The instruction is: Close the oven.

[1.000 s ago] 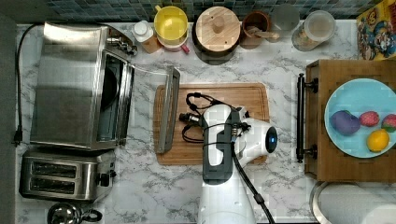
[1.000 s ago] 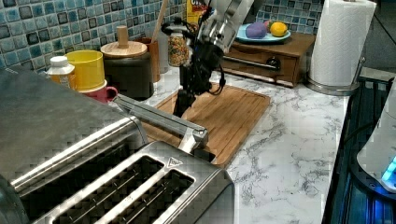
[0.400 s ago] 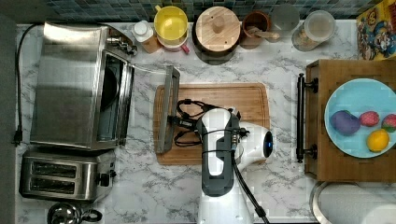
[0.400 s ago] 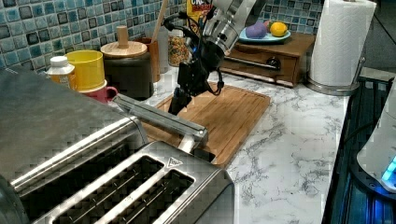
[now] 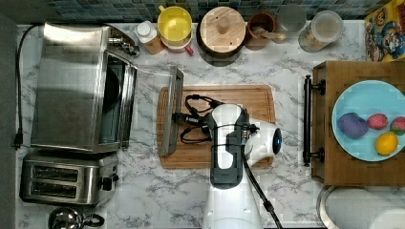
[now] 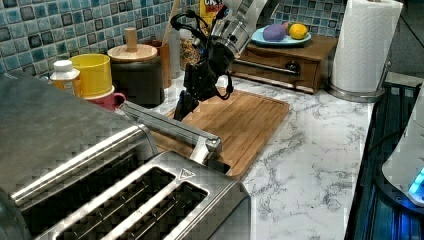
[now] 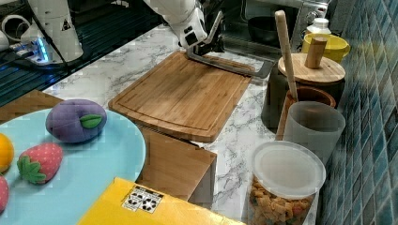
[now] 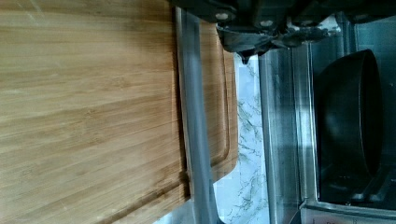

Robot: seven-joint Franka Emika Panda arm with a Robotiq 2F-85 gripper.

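White robot arm [image 7: 176, 14] reaching down to the oven door [image 7: 230, 63], gripper [image 7: 202, 47] at the door's bar handle. Wooden cutting board [image 7: 183, 96] on marble counter [image 7: 101, 70]. Blue plate [image 7: 94, 173] with purple toy fruit [image 7: 75, 120] and strawberry [image 7: 40, 161]. Lidded cereal jar [image 7: 284, 187] beside tiled wall.

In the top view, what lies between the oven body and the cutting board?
The oven's open door, mostly clear glass showing marble beneath, spans it; its bar handle overhangs the cutting board. The hand is at the handle.
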